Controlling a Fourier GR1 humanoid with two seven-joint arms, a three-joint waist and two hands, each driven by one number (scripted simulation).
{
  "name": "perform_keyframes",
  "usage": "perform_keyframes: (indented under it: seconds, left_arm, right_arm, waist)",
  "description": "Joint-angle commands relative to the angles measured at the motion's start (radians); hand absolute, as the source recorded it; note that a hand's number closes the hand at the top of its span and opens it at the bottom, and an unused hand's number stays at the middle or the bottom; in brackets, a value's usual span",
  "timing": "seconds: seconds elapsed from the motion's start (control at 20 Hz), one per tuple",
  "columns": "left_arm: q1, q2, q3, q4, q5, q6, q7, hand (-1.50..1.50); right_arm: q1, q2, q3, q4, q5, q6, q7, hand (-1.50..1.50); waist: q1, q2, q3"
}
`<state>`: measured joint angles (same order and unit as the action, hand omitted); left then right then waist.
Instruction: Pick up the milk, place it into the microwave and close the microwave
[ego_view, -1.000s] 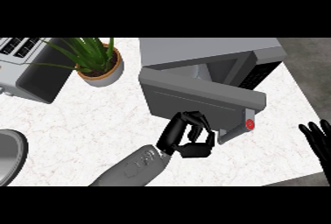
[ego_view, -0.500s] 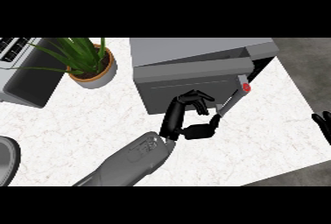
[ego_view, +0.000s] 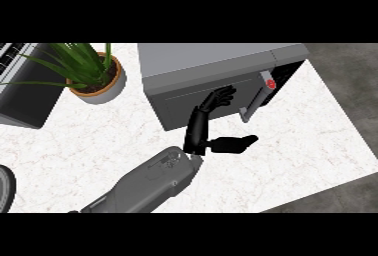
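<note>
The grey microwave (ego_view: 214, 60) stands at the back of the white counter (ego_view: 295, 145), its door (ego_view: 181, 102) swung almost flat against the body. My left hand (ego_view: 198, 127) is open, its straight fingers (ego_view: 218, 96) resting on the door's front and the thumb sticking out to the right. The door's handle (ego_view: 253, 102) and a red button (ego_view: 270, 83) show at the right end. No milk is visible; the microwave's inside is hidden behind the door. My right hand does not show.
A potted green plant (ego_view: 100, 82) stands left of the microwave. A grey appliance (ego_view: 18, 85) sits at the far left edge, and a dark round rim (ego_view: 4, 190) at the lower left. The counter's edge (ego_view: 343, 137) runs diagonally on the right, with dark floor beyond.
The microwave door has swung from partly open to nearly shut, with my left hand following it up and to the right. The right hand at the right edge has left the view.
</note>
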<state>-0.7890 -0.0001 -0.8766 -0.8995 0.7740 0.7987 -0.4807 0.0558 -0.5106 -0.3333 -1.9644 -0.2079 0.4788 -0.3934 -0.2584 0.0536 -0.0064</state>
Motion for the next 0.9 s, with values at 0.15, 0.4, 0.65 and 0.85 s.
perform_keyframes:
  seconds: [0.15, 0.4, 0.65, 0.85]
  left_arm:
    - [-0.084, 0.0, 0.089, 0.044, 0.094, 0.048, -0.025, -1.5]
    - [-0.092, 0.0, 0.073, 0.042, 0.129, 0.04, -0.051, -1.5]
    - [-0.089, 0.0, 0.058, 0.06, 0.155, 0.048, -0.079, -1.5]
    - [-0.103, 0.0, 0.065, 0.072, 0.174, 0.044, -0.099, -1.5]
  right_arm:
    - [-0.055, -0.056, -0.052, 0.011, 0.06, -0.029, -0.005, 1.5]
    - [-0.111, -0.067, -0.044, 0.031, 0.072, -0.044, 0.0, 1.5]
    - [-0.131, -0.072, -0.045, 0.047, 0.08, -0.05, 0.001, 1.5]
    - [-0.152, -0.081, -0.039, 0.063, 0.091, -0.053, 0.009, 1.5]
  waist:
    - [-0.003, 0.016, 0.002]
    - [0.014, 0.032, 0.002]
    - [0.005, 0.032, 0.003]
    - [0.009, 0.04, 0.003]
